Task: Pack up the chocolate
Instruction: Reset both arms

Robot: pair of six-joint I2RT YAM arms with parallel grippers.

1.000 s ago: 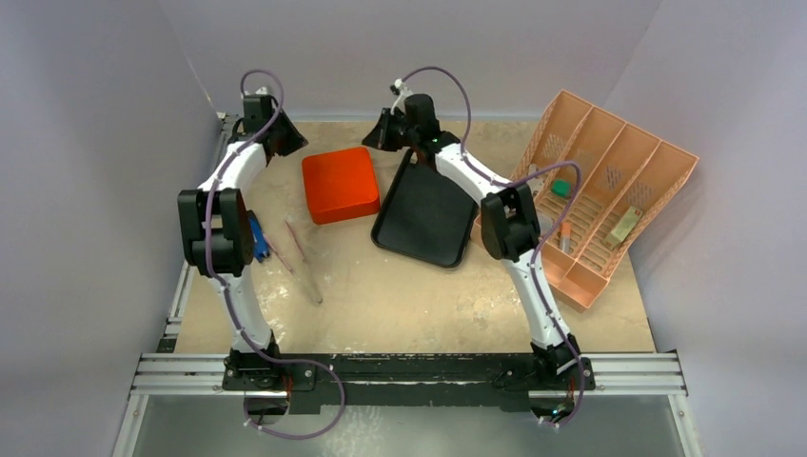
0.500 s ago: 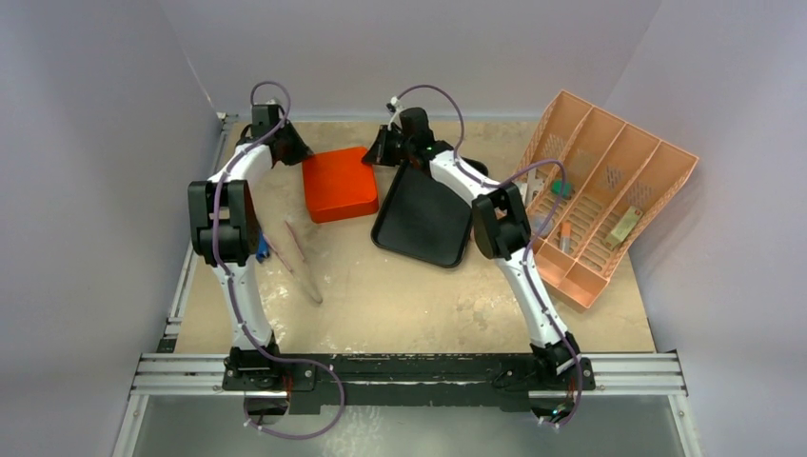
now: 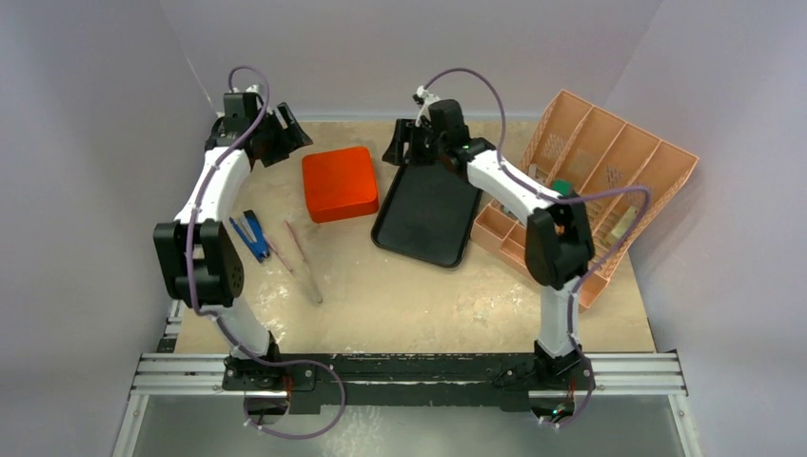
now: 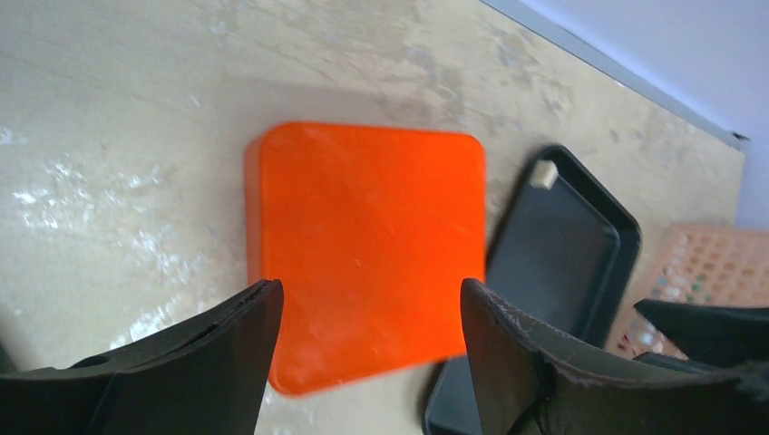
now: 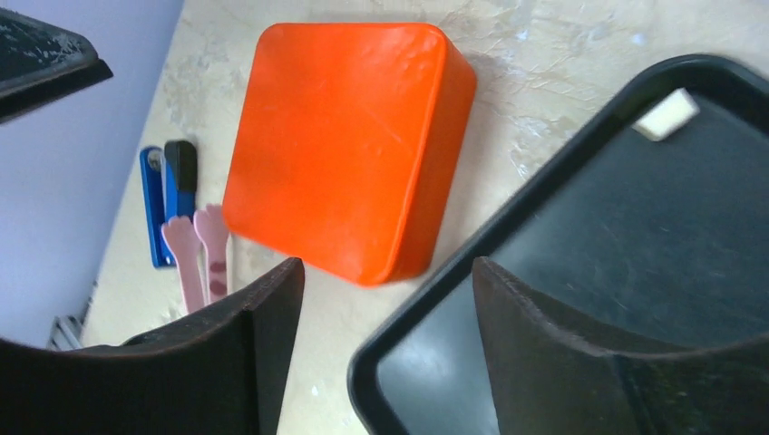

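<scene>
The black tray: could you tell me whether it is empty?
Nearly empty: one cream-white piece lies in a corner of the black tray.

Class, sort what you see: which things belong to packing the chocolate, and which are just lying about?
Job: cream chocolate piece, black tray holding it, orange box (probably).
Lying about: blue stapler, pink tongs, peach organiser.

One orange box (image 3: 340, 184) was on the desk (image 3: 428, 305), and one black tray (image 3: 425, 233). One cream-white chocolate piece (image 5: 666, 115) showed, in the tray. There was one blue stapler (image 3: 251, 235) and one pair of pink paw-tipped tongs (image 5: 199, 258). One peach slotted organizer (image 3: 623, 152) stood at the side, with one green item (image 3: 561, 188) in it; its other contents were too small to count.
</scene>
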